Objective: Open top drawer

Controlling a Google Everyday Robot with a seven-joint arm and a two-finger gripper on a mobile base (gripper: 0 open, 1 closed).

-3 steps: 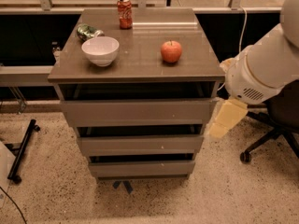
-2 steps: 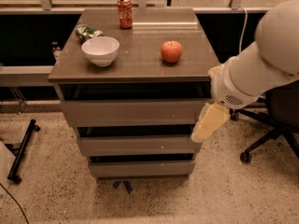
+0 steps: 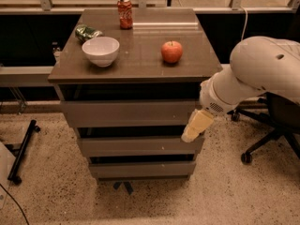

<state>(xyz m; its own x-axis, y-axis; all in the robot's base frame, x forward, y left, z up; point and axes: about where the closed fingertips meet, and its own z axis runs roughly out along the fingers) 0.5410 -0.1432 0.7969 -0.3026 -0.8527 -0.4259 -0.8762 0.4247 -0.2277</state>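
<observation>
While gripper (image 3: 196, 125) hangs at the cabinet's right front corner, grip state unreadable, top drawer (image 3: 131, 112) sits unopened just left and slightly above it, front running left-right.

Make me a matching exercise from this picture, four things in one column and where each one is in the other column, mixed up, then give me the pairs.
1 white bowl
2 apple
3 soda can
4 gripper

A at the lower right corner of the top drawer
B back of the cabinet top
C front left of the cabinet top
D right of centre on the cabinet top

Pairs: 1-C, 2-D, 3-B, 4-A
</observation>
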